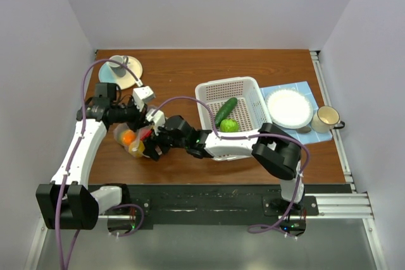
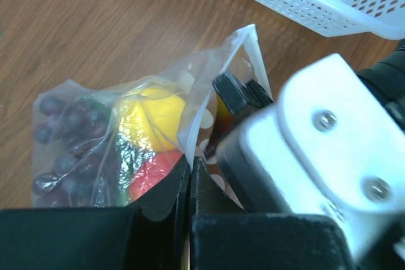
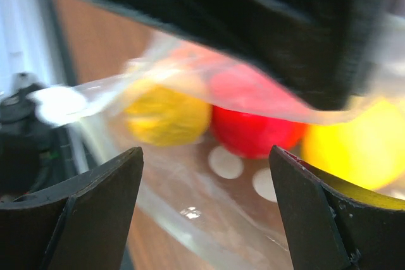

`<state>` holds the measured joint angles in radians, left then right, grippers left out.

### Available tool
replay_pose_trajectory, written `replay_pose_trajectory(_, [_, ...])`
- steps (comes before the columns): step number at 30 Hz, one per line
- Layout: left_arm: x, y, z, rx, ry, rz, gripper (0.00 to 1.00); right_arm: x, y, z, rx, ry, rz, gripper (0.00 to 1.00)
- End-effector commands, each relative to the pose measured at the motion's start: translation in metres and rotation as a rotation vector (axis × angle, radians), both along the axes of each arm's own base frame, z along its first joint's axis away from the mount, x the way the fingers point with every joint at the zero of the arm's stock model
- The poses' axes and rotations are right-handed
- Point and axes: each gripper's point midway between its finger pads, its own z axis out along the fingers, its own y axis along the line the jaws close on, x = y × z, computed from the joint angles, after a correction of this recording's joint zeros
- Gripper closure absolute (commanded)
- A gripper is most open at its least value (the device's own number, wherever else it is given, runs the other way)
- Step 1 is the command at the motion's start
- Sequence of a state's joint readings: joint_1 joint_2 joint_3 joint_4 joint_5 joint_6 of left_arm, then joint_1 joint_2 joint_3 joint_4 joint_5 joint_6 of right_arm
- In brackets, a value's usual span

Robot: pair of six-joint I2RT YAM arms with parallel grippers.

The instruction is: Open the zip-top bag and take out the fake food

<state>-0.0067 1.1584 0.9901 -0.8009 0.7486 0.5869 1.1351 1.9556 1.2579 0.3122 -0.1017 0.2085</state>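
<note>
The zip-top bag [image 2: 82, 102], clear with pale dots, lies on the wooden table left of the basket. My left gripper [image 2: 190, 164] is shut on its upper rim, holding the mouth up. Through the plastic show purple grapes [image 2: 60, 156], a yellow lemon [image 2: 155, 115] and a red round one [image 2: 152, 178]. My right gripper [image 3: 205, 156] stands open inside the mouth, facing an orange [image 3: 168, 115], the red one [image 3: 253, 129] and the lemon [image 3: 357, 150], with nothing between its fingers. From above, both grippers meet at the bag [image 1: 130, 140]. A dark green cucumber [image 1: 225, 110] and a green round one [image 1: 229, 125] lie in the basket.
The white perforated basket [image 1: 253, 96] stands mid-table, right of the bag, with my right arm lying across its near edge. A white plate [image 1: 288, 107] on a blue mat and a mug [image 1: 326, 118] are at the right. A grey cup [image 1: 119, 64] on a plate sits back left.
</note>
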Motion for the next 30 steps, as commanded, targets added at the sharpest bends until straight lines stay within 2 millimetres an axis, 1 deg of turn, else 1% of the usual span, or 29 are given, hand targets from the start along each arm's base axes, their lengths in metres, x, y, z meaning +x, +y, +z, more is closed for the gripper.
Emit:
replay_pose_trajectory(1, [-0.001, -0.013, 0.024, -0.051, -0.061, -0.061, 1.0, 0.037, -0.026, 0.012, -0.019, -0.12, -0.224, 0.15])
replay_pose_trajectory(3, [-0.002, -0.014, 0.03, -0.056, -0.061, -0.067, 1.0, 0.041, -0.029, 0.013, -0.015, -0.13, -0.25, 0.15])
replay_pose_trajectory(4, [0.001, -0.014, 0.04, -0.056, -0.083, -0.071, 0.94, 0.041, -0.031, 0.01, -0.018, -0.129, -0.26, 0.15])
replay_pose_trajectory(5, [-0.002, -0.014, 0.044, -0.056, -0.074, -0.075, 0.86, 0.042, -0.031, 0.01, -0.014, -0.128, -0.264, 0.15])
replay_pose_trajectory(6, [-0.001, -0.014, 0.048, -0.049, -0.079, -0.077, 0.76, 0.042, -0.031, 0.011, -0.013, -0.13, -0.267, 0.15])
replay_pose_trajectory(7, [0.0, -0.012, 0.057, -0.039, -0.09, -0.077, 0.57, 0.042, -0.032, 0.01, -0.017, -0.13, -0.269, 0.15])
replay_pose_trajectory(8, [0.003, -0.009, 0.059, -0.021, -0.107, -0.078, 0.48, 0.043, -0.033, 0.011, -0.015, -0.132, -0.272, 0.15])
replay_pose_trajectory(10, [0.016, 0.005, 0.057, 0.04, -0.152, -0.037, 0.36, 0.041, -0.032, 0.011, -0.015, -0.13, -0.261, 0.15])
replay_pose_trajectory(11, [0.026, 0.023, 0.054, 0.063, -0.171, 0.021, 0.35, 0.04, -0.032, 0.013, -0.009, -0.13, -0.257, 0.15])
replay_pose_trajectory(13, [0.038, 0.045, 0.036, 0.081, -0.145, 0.073, 0.34, 0.039, -0.033, 0.014, -0.007, -0.13, -0.251, 0.15])
replay_pose_trajectory(14, [0.042, 0.06, 0.027, 0.097, -0.129, 0.096, 0.35, 0.038, -0.032, 0.016, 0.001, -0.131, -0.249, 0.15])
replay_pose_trajectory(15, [0.042, 0.065, 0.008, 0.102, -0.065, 0.09, 0.39, 0.037, -0.034, 0.014, -0.003, -0.13, -0.247, 0.15])
replay_pose_trajectory(16, [0.034, 0.065, -0.003, 0.112, -0.021, 0.064, 0.41, 0.037, -0.034, 0.017, 0.003, -0.13, -0.245, 0.15])
replay_pose_trajectory(17, [0.03, 0.064, -0.013, 0.114, 0.007, 0.055, 0.43, 0.036, -0.033, 0.017, 0.005, -0.13, -0.237, 0.14])
replay_pose_trajectory(18, [0.021, 0.064, -0.03, 0.113, 0.05, 0.054, 0.44, 0.035, -0.033, 0.017, 0.007, -0.127, -0.233, 0.14])
replay_pose_trajectory(20, [0.026, 0.07, -0.044, 0.141, 0.036, 0.09, 0.46, 0.033, -0.03, 0.017, 0.016, -0.122, -0.219, 0.14])
replay_pose_trajectory(21, [0.018, 0.07, -0.06, 0.146, 0.067, 0.099, 0.46, 0.033, -0.028, 0.018, 0.02, -0.121, -0.216, 0.14])
replay_pose_trajectory(22, [0.021, 0.071, -0.066, 0.157, 0.055, 0.101, 0.47, 0.032, -0.027, 0.017, 0.02, -0.117, -0.211, 0.13])
replay_pose_trajectory(23, [0.02, 0.074, -0.074, 0.179, 0.07, 0.109, 0.47, 0.032, -0.025, 0.016, 0.018, -0.115, -0.208, 0.13])
replay_pose_trajectory(24, [0.015, 0.072, -0.085, 0.185, 0.099, 0.105, 0.48, 0.033, -0.023, 0.018, 0.024, -0.112, -0.205, 0.13])
replay_pose_trajectory(27, [0.015, 0.074, -0.094, 0.212, 0.093, 0.112, 0.49, 0.033, -0.018, 0.017, 0.023, -0.108, -0.198, 0.13])
replay_pose_trajectory(30, [0.02, 0.073, -0.092, 0.209, 0.077, 0.116, 0.5, 0.034, -0.017, 0.015, 0.017, -0.107, -0.198, 0.13])
